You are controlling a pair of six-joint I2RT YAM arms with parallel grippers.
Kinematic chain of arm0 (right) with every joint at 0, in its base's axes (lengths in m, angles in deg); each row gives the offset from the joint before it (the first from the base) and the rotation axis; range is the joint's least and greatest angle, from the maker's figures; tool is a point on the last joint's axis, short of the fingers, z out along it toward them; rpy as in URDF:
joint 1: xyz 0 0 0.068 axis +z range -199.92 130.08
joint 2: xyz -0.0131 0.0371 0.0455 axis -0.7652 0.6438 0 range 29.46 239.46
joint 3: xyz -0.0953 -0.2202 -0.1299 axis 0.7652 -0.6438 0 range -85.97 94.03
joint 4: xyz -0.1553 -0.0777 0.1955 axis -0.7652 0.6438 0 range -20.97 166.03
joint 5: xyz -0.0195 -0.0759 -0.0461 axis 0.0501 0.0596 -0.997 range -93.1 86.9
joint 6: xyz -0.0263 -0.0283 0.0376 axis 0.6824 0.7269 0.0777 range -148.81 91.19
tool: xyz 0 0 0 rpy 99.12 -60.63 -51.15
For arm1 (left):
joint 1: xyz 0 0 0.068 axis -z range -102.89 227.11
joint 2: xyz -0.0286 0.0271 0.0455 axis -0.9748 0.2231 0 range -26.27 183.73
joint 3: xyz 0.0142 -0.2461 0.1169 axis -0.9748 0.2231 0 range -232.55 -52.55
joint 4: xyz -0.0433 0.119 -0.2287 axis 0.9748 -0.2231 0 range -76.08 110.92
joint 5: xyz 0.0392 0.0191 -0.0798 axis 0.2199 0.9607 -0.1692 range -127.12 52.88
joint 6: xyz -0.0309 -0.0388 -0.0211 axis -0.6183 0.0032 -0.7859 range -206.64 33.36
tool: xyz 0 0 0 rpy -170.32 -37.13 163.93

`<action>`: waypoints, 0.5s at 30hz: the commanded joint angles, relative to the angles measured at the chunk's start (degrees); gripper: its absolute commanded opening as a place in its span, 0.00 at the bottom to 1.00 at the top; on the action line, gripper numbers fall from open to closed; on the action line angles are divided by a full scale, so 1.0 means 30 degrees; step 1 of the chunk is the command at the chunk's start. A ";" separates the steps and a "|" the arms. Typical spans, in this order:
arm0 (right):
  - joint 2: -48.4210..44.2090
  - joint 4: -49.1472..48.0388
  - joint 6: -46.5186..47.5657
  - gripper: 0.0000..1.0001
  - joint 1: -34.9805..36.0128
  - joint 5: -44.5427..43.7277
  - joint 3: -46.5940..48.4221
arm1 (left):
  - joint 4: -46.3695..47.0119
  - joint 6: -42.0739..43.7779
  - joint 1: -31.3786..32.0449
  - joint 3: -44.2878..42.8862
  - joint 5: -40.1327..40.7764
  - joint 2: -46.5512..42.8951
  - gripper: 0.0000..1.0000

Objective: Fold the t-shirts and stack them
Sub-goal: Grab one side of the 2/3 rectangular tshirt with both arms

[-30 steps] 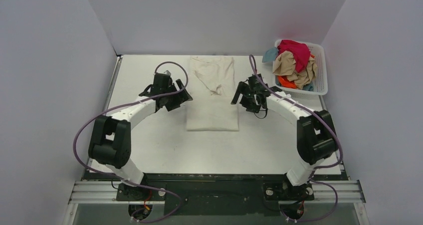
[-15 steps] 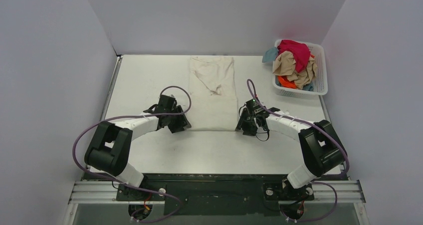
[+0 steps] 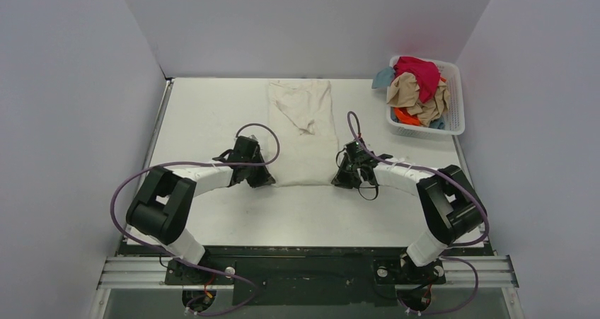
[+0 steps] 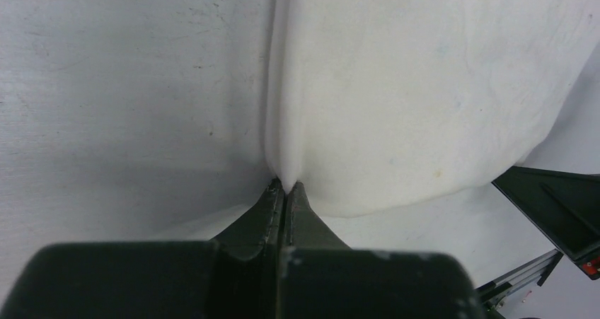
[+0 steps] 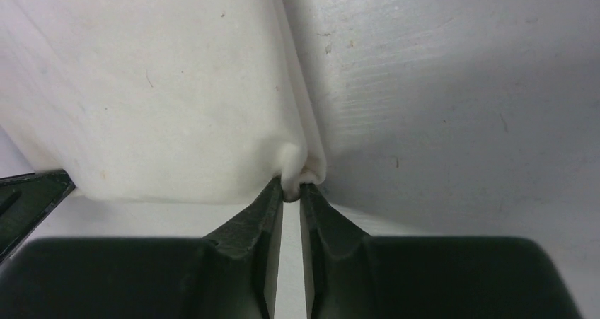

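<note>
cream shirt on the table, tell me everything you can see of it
The cream shirt is soft, plain off-white cloth, folded into a long narrow strip. It lies flat on the table, running from the far edge toward the arms. Its far half is creased and the near half looks smoother. The left gripper pinches its near left corner and the right gripper its near right corner, each bunching a small fold of cloth.
</note>
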 commanded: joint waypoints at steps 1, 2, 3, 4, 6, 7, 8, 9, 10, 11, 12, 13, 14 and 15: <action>0.0717 -0.0137 0.0424 0.06 0.0186 -0.0660 -0.0457 | -0.0822 0.0332 0.0158 0.0290 0.1664 0.0956 0.00; 0.0650 -0.0060 0.0496 0.02 0.0181 -0.0859 -0.0578 | -0.0854 0.0383 0.0155 0.0324 0.1801 0.0866 0.00; 0.0409 -0.0008 0.0631 0.00 0.0194 -0.0951 -0.0754 | -0.0944 0.0426 0.0152 0.0431 0.1814 0.0578 0.00; 0.0218 0.0074 0.0761 0.00 0.0219 -0.0873 -0.0938 | -0.1017 0.0538 0.0167 0.0512 0.1641 0.0413 0.00; -0.0660 0.0366 0.1200 0.00 0.0502 -0.0552 -0.1393 | -0.1159 0.0583 0.0311 0.0854 0.1273 -0.0398 0.00; -0.1449 0.0542 0.1686 0.00 0.0692 -0.0431 -0.1528 | -0.1459 0.0585 0.0492 0.1200 0.1199 -0.1217 0.00; -0.1839 0.1406 0.1947 0.00 0.1237 -0.0377 -0.1739 | -0.1671 0.0395 0.0644 0.1395 0.1370 -0.1745 0.00; -0.2769 0.1926 0.2356 0.00 0.1572 -0.0490 -0.1847 | -0.2342 0.0197 0.1022 0.1870 0.1613 -0.2887 0.00; -0.3305 0.3048 0.2473 0.00 0.2358 -0.0955 -0.2053 | -0.2727 -0.0185 0.1246 0.2096 0.2067 -0.4169 0.00; -0.4388 0.3553 0.2509 0.00 0.2777 -0.1248 -0.2339 | -0.3587 -0.0400 0.1802 0.2639 0.2313 -0.4919 0.00; -0.5501 0.4583 0.2277 0.00 0.3729 -0.1848 -0.2499 | -0.4082 -0.0972 0.2344 0.3214 0.2784 -0.6479 0.00; -0.6106 0.5082 0.2067 0.00 0.4699 -0.2104 -0.2839 | -0.5098 -0.1277 0.2610 0.3486 0.2994 -0.7261 0.00; -0.7337 0.6020 0.1448 0.00 0.5178 -0.2502 -0.2998 | -0.5629 -0.1880 0.3117 0.4063 0.3291 -0.8939 0.00; -0.7947 0.6445 0.1082 0.00 0.6087 -0.2724 -0.3359 | -0.6686 -0.2156 0.3348 0.4350 0.3438 -0.9795 0.00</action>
